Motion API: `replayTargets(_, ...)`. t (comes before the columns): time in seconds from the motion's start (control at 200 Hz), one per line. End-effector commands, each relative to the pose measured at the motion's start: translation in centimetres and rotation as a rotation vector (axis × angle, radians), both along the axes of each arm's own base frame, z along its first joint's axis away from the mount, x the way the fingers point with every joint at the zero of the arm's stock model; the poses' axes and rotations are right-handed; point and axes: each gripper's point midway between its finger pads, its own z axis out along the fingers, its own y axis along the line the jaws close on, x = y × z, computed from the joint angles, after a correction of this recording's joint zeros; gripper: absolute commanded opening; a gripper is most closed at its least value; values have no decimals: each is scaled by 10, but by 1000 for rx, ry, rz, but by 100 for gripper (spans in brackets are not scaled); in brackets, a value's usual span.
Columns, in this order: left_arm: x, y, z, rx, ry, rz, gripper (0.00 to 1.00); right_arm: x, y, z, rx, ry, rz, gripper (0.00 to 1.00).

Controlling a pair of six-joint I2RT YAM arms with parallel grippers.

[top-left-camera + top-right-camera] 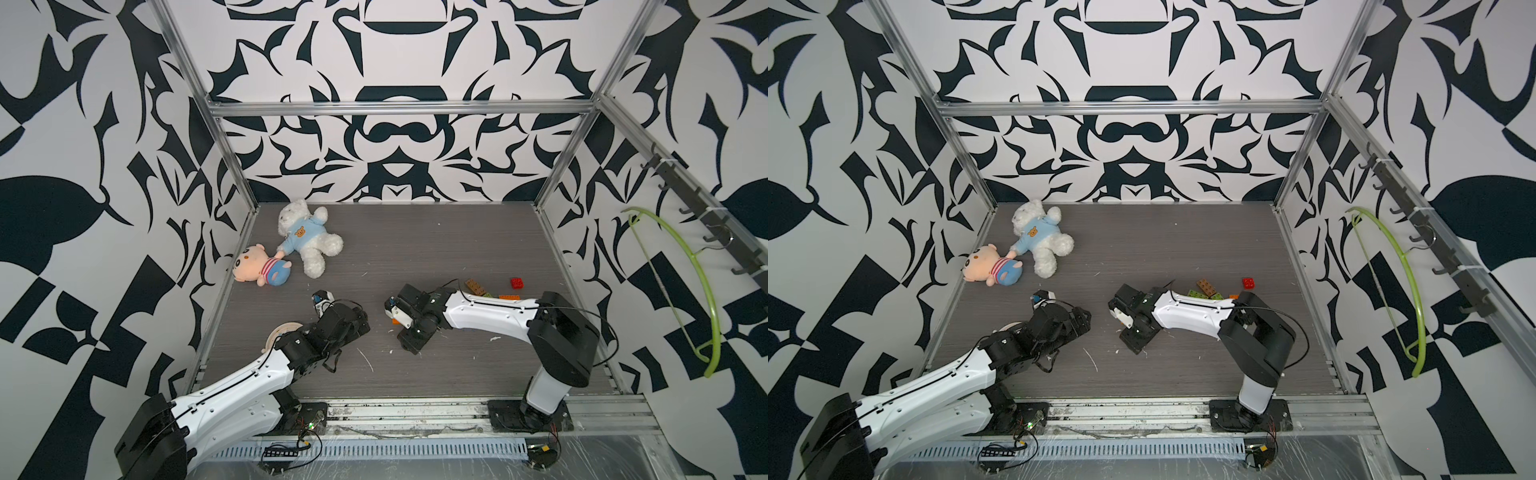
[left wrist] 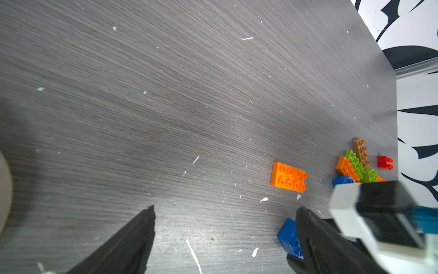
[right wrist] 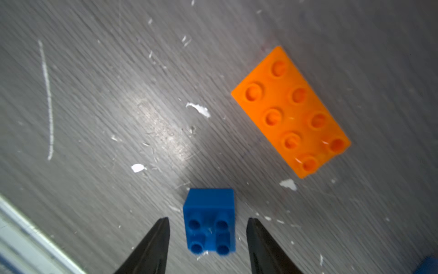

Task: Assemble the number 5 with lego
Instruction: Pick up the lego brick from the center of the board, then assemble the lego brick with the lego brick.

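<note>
Top views: stereo pair, high overhead on the side of the arm bases [image 1: 525, 411], tilted down at the whole table [image 1: 436, 249] and patterned walls [image 1: 395, 145]. Framing is nearly identical, with a slight sideways offset.
Left wrist: low, shallow angle across the tabletop. The orange brick [image 2: 288, 176] is at mid-distance, the brick pile [image 2: 355, 163] beyond it toward the wall.
Right wrist: very close, almost straight down. The orange brick [image 3: 291, 111] looms large, the blue brick [image 3: 209, 223] just beside it.
Wrist views share the orange brick and the table patch around it.

Legible text: none.
No lettering, brand or number resolves in any view; the blue shirt [image 1: 307, 232] of the white plush bear [image 1: 320, 246] carries a small bear-face emblem [image 1: 299, 232] only.
</note>
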Motion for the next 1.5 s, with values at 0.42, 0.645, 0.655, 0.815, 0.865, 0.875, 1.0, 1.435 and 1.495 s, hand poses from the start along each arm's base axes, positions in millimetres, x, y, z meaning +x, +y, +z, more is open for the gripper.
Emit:
replayTargets(0.42,-4,13,-5,41,5,30,99,2,1,11,-52,-53,28,45)
replayTargets(0.645,-3,10,-7,53,16,23,99,1,3,8,-50,-40,19,37)
replayTargets(0.655,-3,11,-7,54,16,23,99,1,3,8,-50,-40,18,37)
replayTargets(0.815,-3,10,-8,55,20,21,99,2,5,12,-27,-46,-5,36)
replayTargets(0.865,-2,10,-8,54,18,22,99,4,7,17,-4,-56,-30,35)
replayTargets(0.875,-2,9,-8,53,17,22,99,4,7,18,-2,-58,-35,34)
replayTargets(1.0,-1,8,-9,45,10,20,99,16,8,35,14,-93,-129,29)
replayTargets(1.435,13,-14,-8,47,11,-21,99,57,5,54,42,-92,-509,29)
replayTargets(1.495,14,-17,-10,38,12,-23,99,59,4,54,45,-94,-539,30)
